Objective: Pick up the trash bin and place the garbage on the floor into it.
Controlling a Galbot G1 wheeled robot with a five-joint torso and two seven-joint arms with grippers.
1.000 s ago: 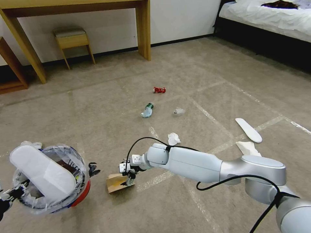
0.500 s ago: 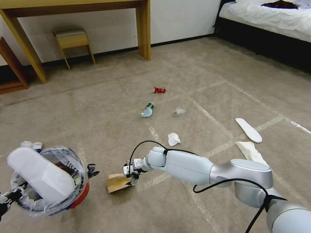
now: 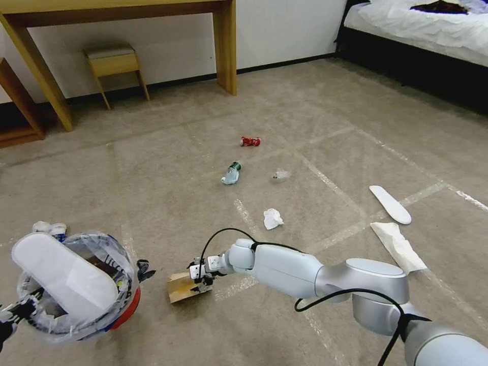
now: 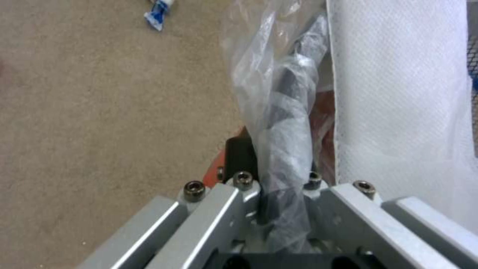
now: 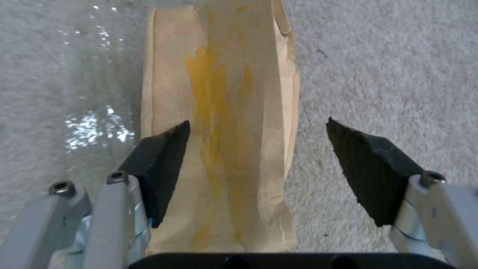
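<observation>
The floor (image 3: 168,168) is beige-grey carpet crossed by whitish tape lines. Along the far wall stand a wooden desk (image 3: 223,46) and a small stool (image 3: 113,63); a bed (image 3: 432,30) with white sheets fills the far right corner. Litter lies scattered on the carpet: a red can (image 3: 249,141), a bluish bottle (image 3: 231,174), a clear wrapper (image 3: 280,175), a crumpled tissue (image 3: 272,218), a white slipper (image 3: 390,203) and, just beside it, a white paper wrapper (image 3: 398,246).

The right arm reaches low across the front of the robot, its forearm slanting down to the carpet. The right gripper (image 3: 201,277) sits over one end of a brown paper bag (image 3: 179,287) lying flat on the floor. From the right wrist, the fingers (image 5: 159,164) are spread wide, one over the bag's edge and the other on the carpet beyond it; they do not pinch it.

The left gripper (image 4: 279,194) is low at the robot's left, clamped on the trash bin (image 3: 127,305) at its bag-lined rim, holding it off to the left of the brown bag. A white slipper-like piece (image 3: 63,277) rests across the bin's mouth, though what lies under it is hard to make out.
</observation>
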